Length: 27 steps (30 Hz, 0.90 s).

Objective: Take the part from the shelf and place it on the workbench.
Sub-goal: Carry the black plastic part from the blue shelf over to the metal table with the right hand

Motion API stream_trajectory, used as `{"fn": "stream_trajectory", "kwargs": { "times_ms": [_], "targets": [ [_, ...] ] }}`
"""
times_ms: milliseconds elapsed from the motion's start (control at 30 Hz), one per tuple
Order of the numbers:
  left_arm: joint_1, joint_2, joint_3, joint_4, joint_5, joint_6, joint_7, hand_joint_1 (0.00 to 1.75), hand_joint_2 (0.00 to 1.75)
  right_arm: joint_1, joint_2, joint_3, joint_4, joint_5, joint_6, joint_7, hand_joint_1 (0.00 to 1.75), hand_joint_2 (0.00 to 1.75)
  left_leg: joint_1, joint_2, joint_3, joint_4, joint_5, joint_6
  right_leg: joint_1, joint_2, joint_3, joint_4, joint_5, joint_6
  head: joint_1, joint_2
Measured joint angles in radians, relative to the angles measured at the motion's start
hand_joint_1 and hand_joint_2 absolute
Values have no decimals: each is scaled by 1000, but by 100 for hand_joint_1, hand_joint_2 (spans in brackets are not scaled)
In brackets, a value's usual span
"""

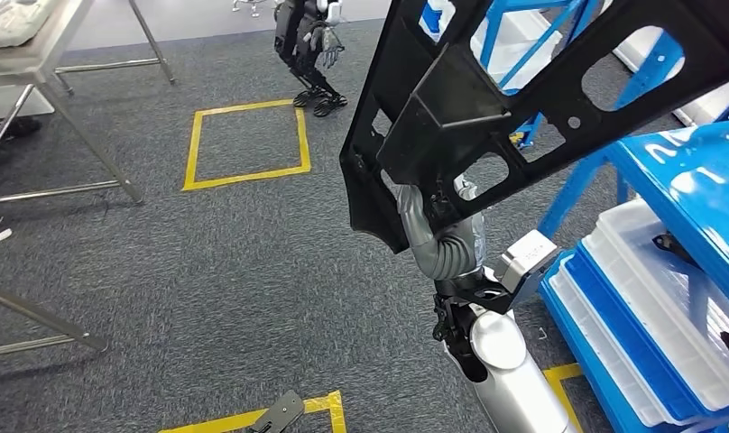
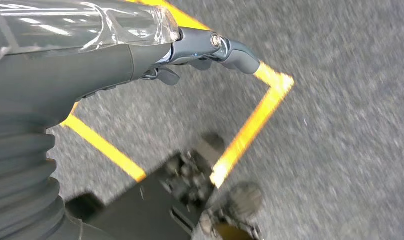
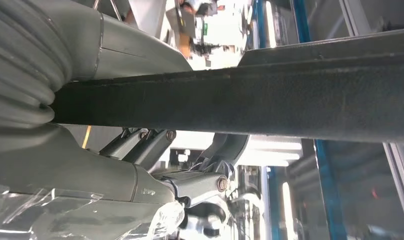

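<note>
A large black frame-like part (image 1: 487,99) with cut-out openings is tilted high in the head view, left of the blue shelf (image 1: 695,171). My right hand (image 1: 415,218) grips it from underneath at its lower edge and is mostly hidden behind it. In the right wrist view the part's (image 3: 270,102) dark edge runs through my right hand (image 3: 115,170), thumb on one side and fingers (image 3: 140,142) on the other. My left hand (image 2: 140,55) hangs over the carpet, holding nothing, its fingers (image 2: 230,50) stretched out. The metal workbench (image 1: 36,54) stands at the far left.
White trays (image 1: 650,289) lie on the shelf's lower blue levels at the right. A yellow taped square (image 1: 248,144) marks the grey carpet ahead, with another robot (image 1: 311,45) standing beyond it. More yellow tape (image 1: 329,406) lies near my feet. Table legs (image 1: 81,117) slant at the left.
</note>
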Motion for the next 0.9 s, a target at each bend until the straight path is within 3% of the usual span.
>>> {"fn": "stream_trajectory", "kwargs": {
  "times_ms": [33, 100, 133, 200, 233, 267, 300, 367, 400, 467, 533, 600, 667, 733, 767, 800, 833, 900],
  "targets": [
    [0, 0, 0, 0, -11, 12, 0, 0, 175, 0, 0, 0, 0, 1, -1, 0, 175, 175, 0, -11, 0, -2, 2, 7, -3, 7, 1, 4, -6, 5, 0, 0],
    [-3, 1, 0, 0, -27, 35, -1, 0, 175, 1, -1, 0, -1, 5, -5, -1, 175, 175, 4, -34, 4, -6, 5, 24, -9, 49, -24, 64, -46, 10, 1, 0],
    [-6, 1, 0, 0, -32, 48, -6, 0, 175, 2, -2, -1, -1, 8, -8, -1, 175, 175, 4, -46, 5, -7, 5, 30, -10, 77, -55, 130, -79, 10, 2, 0],
    [-10, 0, 0, 0, -43, 82, -21, 0, 175, 9, -5, -3, -1, 13, -13, -1, 175, 175, 3, -72, 6, -7, 5, 36, -8, 100, -134, 280, -135, 9, 3, 0],
    [-10, 0, 0, 0, -46, 95, -28, 0, 175, 13, -7, -3, -1, 14, -16, 0, 175, 175, 2, -87, 7, -7, 4, 36, -7, 103, -160, 318, -138, 9, 3, 0],
    [-10, 1, 0, 1, -48, 103, -32, 0, 175, 15, -8, -3, -2, 16, -17, 0, 175, 175, 1, -102, 8, -6, 4, 36, -7, 104, -166, 316, -121, 8, 3, 0],
    [-10, 1, 0, 1, -47, 104, -35, 0, 175, 17, -9, -4, -2, 17, -18, 0, 175, 175, 1, -118, 10, -6, 4, 36, -8, 108, -152, 271, -86, 6, 3, 0],
    [-11, 1, 0, 1, -42, 91, -38, 0, 175, 17, -10, -6, -4, 17, -20, 0, 175, 175, 1, -147, 12, -3, 2, 32, -12, 150, -90, 123, -7, 1, 3, 0],
    [-12, 0, 0, 1, -37, 80, -40, 0, 175, 17, -11, -8, -6, 17, -20, 0, 175, 175, 1, -159, 11, -1, 0, 29, -15, 174, -65, 63, 17, -1, 3, 0],
    [-12, 0, 0, 1, -27, 55, -42, 0, 175, 18, -12, -9, -8, 17, -20, 2, 175, 175, 4, -181, 4, 0, 1, 18, -15, 198, -46, 18, 27, -6, 2, 0],
    [-9, 2, 1, 2, -16, 31, -42, 0, 175, 17, -12, -10, -9, 17, -20, 3, 175, 175, 9, -192, -4, 0, 1, 6, -12, 173, -43, 14, 28, -14, 2, 0],
    [-7, 3, 2, 2, -7, 5, -42, 0, 175, 15, -11, -10, -10, 15, -20, 4, 175, 175, 7, -150, -28, 45, -25, -4, -13, 146, -37, 8, 30, -25, 0, 0],
    [-9, 4, 3, 2, 1, -20, -41, 0, 175, 15, -11, -10, -11, 14, -20, 4, 175, 175, 6, -89, -89, 174, -84, -13, -11, 118, -32, 6, 27, -34, -4, 0],
    [-8, 4, 5, 2, 8, -38, -40, 0, 175, 16, -11, -10, -11, 13, -20, 5, 175, 175, 9, -70, -151, 295, -124, -19, -8, 89, -30, 6, 23, -36, -4, 0],
    [-7, 4, 5, 2, 9, -45, -39, 0, 175, 16, -11, -10, -11, 13, -21, 6, 175, 175, 10, -67, -157, 305, -120, -20, -8, 76, -29, 6, 21, -36, -4, 0],
    [-6, 4, 5, 2, 10, -50, -38, 0, 175, 16, -11, -10, -11, 12, -21, 6, 175, 175, 10, -63, -140, 273, -99, -20, -7, 63, -27, 6, 19, -35, -4, 0],
    [-6, 5, 6, 2, 10, -54, -37, 0, 175, 16, -11, -10, -11, 12, -21, 6, 175, 175, 9, -53, -105, 206, -68, -17, -7, 52, -24, 6, 17, -34, -4, 0],
    [-9, 6, 7, 2, 10, -57, -36, 0, 175, 15, -11, -10, -11, 11, -21, 6, 175, 175, 0, -14, -24, 57, -15, -7, -4, 31, -17, 7, 10, -27, -4, 0]
  ]
}}
